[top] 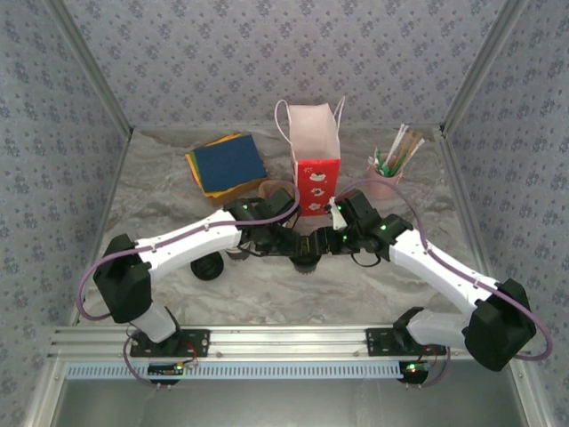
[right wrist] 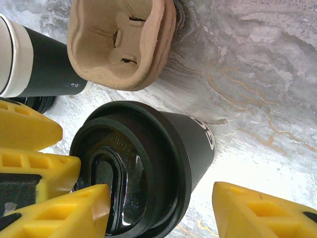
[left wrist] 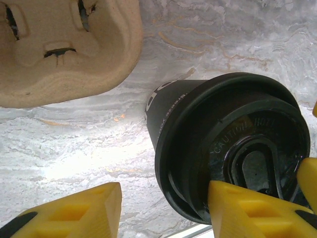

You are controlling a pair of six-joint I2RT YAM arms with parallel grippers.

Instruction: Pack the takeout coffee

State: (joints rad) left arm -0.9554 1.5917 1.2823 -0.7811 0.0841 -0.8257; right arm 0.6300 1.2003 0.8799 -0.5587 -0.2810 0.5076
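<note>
Coffee cup [left wrist: 188, 114], lidded: one. Tray stack [left wrist: 64, 49]: one. Paper bag [top: 316, 169]: one.

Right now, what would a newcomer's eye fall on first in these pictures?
The black-lidded takeout coffee, mid-table, with the left gripper and right gripper both open and crowding it from either side. Behind it stands a red-and-white paper bag; a cardboard cup carrier lies beside the cup.

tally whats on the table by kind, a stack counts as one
lidded coffee cup: 1
cup carrier stack: 1
lidless cup stack: 1
black lid pile: 1
paper bag: 1
napkin stack: 1
straw cup: 1
total: 7
</note>
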